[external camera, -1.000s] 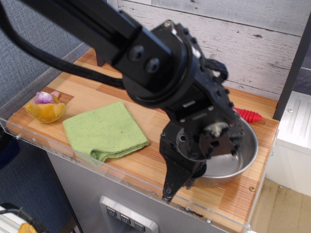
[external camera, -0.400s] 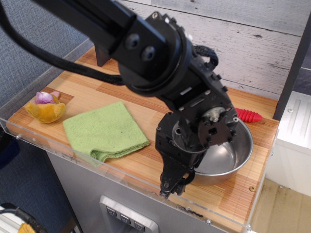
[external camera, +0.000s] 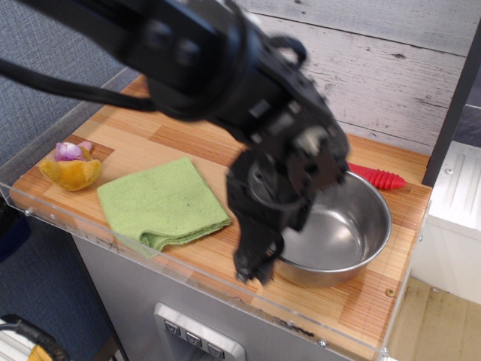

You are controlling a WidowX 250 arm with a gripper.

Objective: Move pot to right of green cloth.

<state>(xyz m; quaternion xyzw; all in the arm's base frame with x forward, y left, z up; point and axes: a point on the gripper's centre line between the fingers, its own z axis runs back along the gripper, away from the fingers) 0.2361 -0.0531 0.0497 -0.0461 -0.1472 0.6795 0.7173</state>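
Note:
The pot (external camera: 342,229), a shiny steel bowl, stands on the wooden counter to the right of the green cloth (external camera: 161,201), which lies flat near the front edge. A strip of bare wood separates them. My gripper (external camera: 255,271) hangs just outside the pot's left front rim, over the counter top. It is blurred by motion; its two fingers look apart and hold nothing. The black arm covers the pot's left rim and part of its inside.
An orange-yellow plush toy with a purple top (external camera: 70,167) sits at the far left. A red ribbed object (external camera: 379,177) lies behind the pot. A clear plastic lip (external camera: 188,265) runs along the counter's front edge. A plank wall stands behind.
The gripper has lifted and shifted left, staying just outside the pot's left front rim. The pot has slid slightly left, towards the cloth.

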